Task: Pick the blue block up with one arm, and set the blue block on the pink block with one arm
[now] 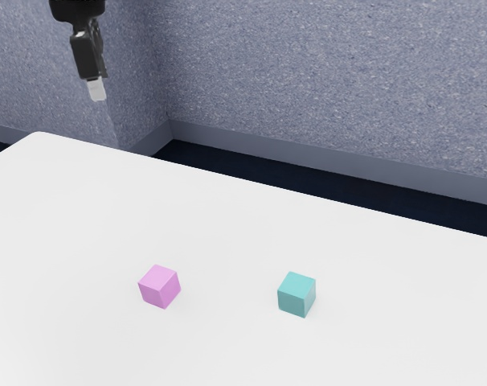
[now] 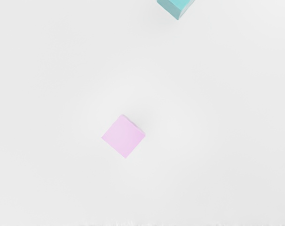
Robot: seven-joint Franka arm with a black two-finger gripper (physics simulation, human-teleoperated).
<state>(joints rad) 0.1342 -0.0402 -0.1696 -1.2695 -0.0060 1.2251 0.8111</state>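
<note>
A pale blue-green block (image 1: 296, 293) rests on the white table (image 1: 67, 209), toward the exterior view's right. A pink block (image 1: 159, 285) sits on the table about two block widths away, toward the exterior view's left. The two blocks do not touch. My gripper (image 1: 96, 88) hangs high above the pink block, holding nothing. In the wrist view the pink block (image 2: 123, 136) lies almost straight below my hand, and a corner of the blue block (image 2: 175, 6) shows farther off.
A grey speckled wall (image 1: 332, 72) with a baseboard runs behind the table. A dark floor strip (image 1: 324, 181) lies between the wall and the table's far edge.
</note>
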